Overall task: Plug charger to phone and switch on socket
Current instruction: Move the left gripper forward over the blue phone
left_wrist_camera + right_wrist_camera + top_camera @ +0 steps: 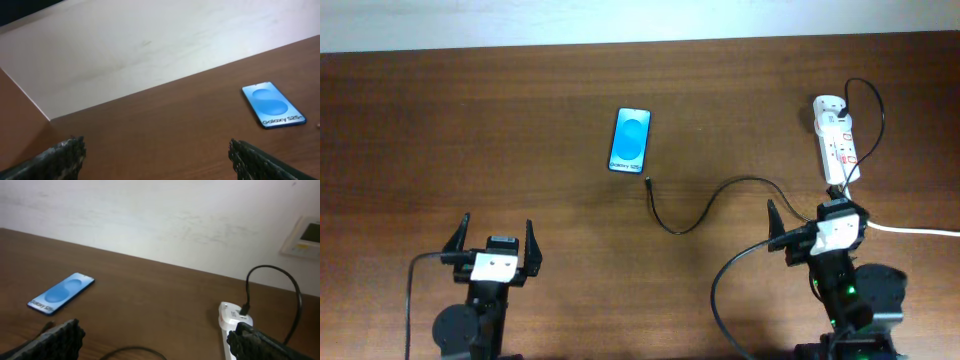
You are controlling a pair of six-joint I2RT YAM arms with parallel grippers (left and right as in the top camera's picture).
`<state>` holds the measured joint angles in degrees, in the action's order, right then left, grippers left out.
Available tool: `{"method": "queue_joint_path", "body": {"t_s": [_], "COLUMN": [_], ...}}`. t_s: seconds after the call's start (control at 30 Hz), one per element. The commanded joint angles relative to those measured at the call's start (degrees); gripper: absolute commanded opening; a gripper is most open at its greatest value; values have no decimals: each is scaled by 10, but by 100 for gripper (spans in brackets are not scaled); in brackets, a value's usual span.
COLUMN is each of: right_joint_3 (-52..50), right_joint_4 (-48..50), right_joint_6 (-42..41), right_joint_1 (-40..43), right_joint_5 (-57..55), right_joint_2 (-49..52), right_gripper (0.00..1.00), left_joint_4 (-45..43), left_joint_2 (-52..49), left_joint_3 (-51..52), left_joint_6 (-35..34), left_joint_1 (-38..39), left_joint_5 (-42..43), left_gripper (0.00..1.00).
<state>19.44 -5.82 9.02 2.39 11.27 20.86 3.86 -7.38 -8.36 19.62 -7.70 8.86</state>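
Observation:
The phone (pixel 630 139) lies flat at the table's middle back, its blue screen up; it also shows in the left wrist view (pixel 273 105) and the right wrist view (pixel 61 293). The charger, a thin black cable (pixel 705 207), curves from the socket (pixel 836 140) to its plug tip (pixel 649 183) just below the phone's right corner. The white socket lies at the right back with a black plug in it (pixel 244 311). My left gripper (pixel 490 241) is open and empty at the front left. My right gripper (pixel 798 224) is open and empty, in front of the socket.
A thick white cord (pixel 915 231) runs from the socket's near end off the right edge. A pale wall (pixel 125 45) stands behind the table's back edge. A wall panel (pixel 303 236) shows at the right.

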Motion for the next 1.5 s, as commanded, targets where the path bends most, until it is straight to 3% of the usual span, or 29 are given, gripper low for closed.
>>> {"method": "queue_joint_path", "body": {"t_s": [0.0,0.57,1.17,1.47], "right_joint_3": [54,93,96,153], "right_joint_4": [-16,-37,-24,-77], "right_joint_6": [-5,-5,-5,-5], "right_joint_1": [3,3,3,3], "right_joint_5": [20,21,49,49], "right_joint_2": [37,61,63,109], "right_gripper": [98,98,98,98], "left_joint_4": [1,3,-3,-1], "left_joint_2": [-54,-220,-289,-363], "left_joint_3": [-51,-164,-190,-243], "left_joint_6": [-9,-9,-9,-10], "left_joint_1": [-3,-3,-3,-3], "left_joint_5": [15,71,120,157], "left_gripper": [99,99,99,99]}}
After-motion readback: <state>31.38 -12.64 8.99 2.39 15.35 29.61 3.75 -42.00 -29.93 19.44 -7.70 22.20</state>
